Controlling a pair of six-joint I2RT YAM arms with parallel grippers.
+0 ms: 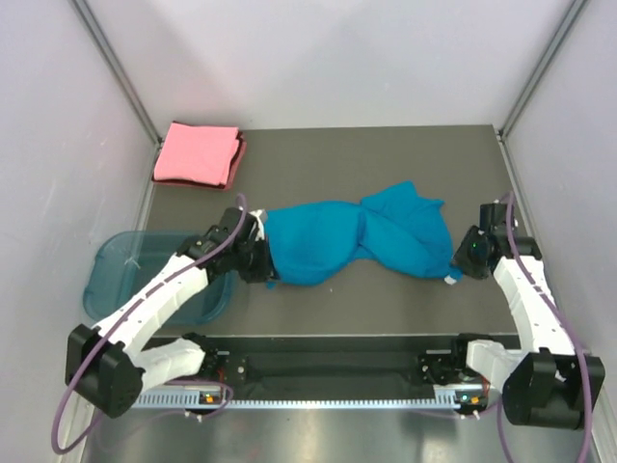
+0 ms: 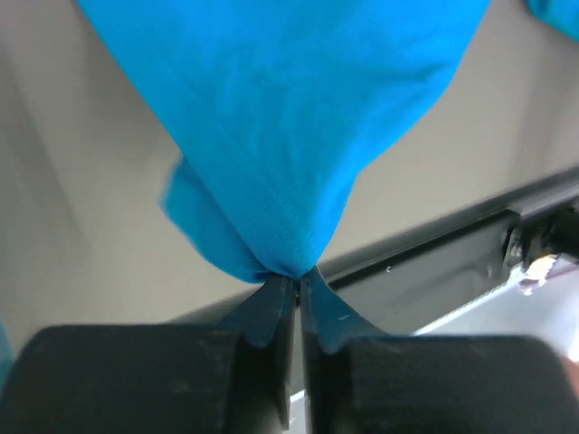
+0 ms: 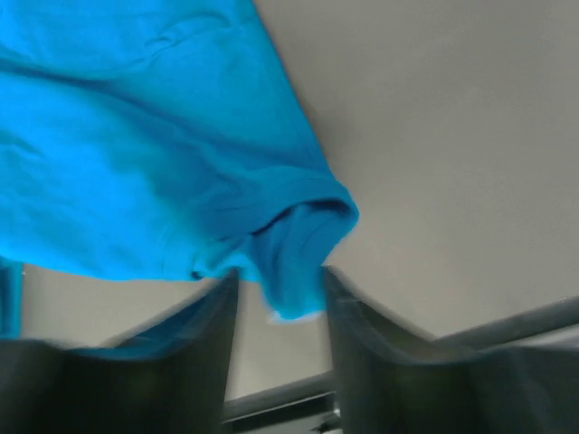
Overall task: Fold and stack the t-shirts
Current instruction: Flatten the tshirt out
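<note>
Blue plastic tub (image 1: 116,275) at the left edge of the bench (image 1: 386,154), pink shirt (image 1: 198,154) folded flat at the back left corner, teal shirt (image 1: 352,241) bunched and twisted mid-bench between the two arms, small white tag (image 1: 450,280) at its right end, too small to read. Left wrist view only: left fingers (image 2: 267,312) pressed together, clamped on a stitched hem corner of the teal shirt, cloth fanning out smooth from the pinch. Right wrist view only: right fingers (image 3: 204,325) apart, rolled hem and a white scrap between them, not pinched.
</note>
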